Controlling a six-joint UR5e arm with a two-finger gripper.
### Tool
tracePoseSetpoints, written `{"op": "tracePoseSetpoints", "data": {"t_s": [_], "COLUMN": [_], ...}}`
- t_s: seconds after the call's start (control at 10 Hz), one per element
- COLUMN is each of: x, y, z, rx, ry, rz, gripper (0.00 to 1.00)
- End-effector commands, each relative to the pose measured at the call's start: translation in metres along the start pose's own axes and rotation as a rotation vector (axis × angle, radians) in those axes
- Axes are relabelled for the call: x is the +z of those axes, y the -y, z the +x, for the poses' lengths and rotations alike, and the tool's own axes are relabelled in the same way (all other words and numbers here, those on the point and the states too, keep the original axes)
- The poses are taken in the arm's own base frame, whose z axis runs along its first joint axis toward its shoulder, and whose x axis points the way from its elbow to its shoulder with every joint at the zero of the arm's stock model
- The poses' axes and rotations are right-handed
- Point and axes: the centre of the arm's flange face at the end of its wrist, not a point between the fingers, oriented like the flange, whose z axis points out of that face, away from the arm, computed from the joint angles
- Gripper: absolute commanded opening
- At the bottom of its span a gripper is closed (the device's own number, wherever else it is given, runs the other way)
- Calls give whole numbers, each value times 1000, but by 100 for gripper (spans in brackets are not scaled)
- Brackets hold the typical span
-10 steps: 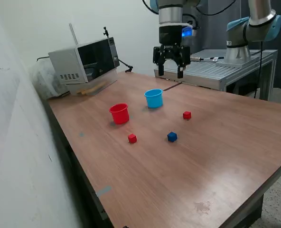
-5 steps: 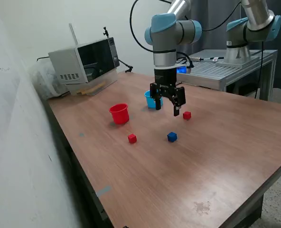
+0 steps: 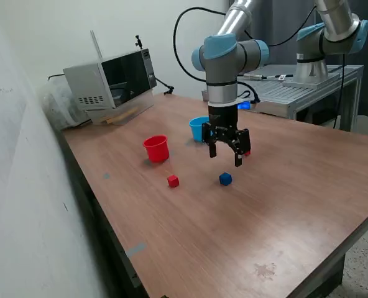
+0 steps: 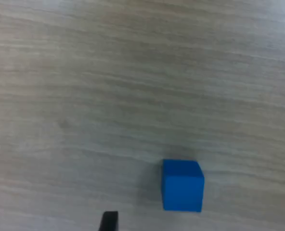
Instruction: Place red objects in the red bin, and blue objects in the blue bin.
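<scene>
On the wooden table (image 3: 283,186):
Small solid blue cube (image 3: 225,179): resting free.
Black two-finger gripper (image 3: 225,153): just above it, spread wide, empty.

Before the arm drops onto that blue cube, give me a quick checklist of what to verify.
1. Tool open: ok, fingers spread apart.
2. Tool empty: ok, nothing between the fingers.
3. Blue cube in sight: ok, resting alone on the table.
4. Cube centred between the fingertips: cannot tell; the wrist view shows only the fingertips at the picture's edge.
5. Space around the cube: ok, the red cube sits apart from it.
6. Blue cup upright for the drop: ok, though partly hidden behind the arm.
</scene>
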Motion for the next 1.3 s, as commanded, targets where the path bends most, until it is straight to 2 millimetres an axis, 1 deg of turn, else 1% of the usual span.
{"op": "tracePoseSetpoints", "data": {"t_s": [0.0,0.3,0.5,0.6,1.1,1.2], "x": [17,35,37,37,38,32], "y": [1,0,-1,-1,2,3], "z": [1,1,1,1,1,6], "rx": [-1,-1,-1,-1,-2,-10], "ry": [0,0,0,0,0,5], "rz": [11,25,22,20,28,25], "gripper": [100,100,100,0,0,0]}}
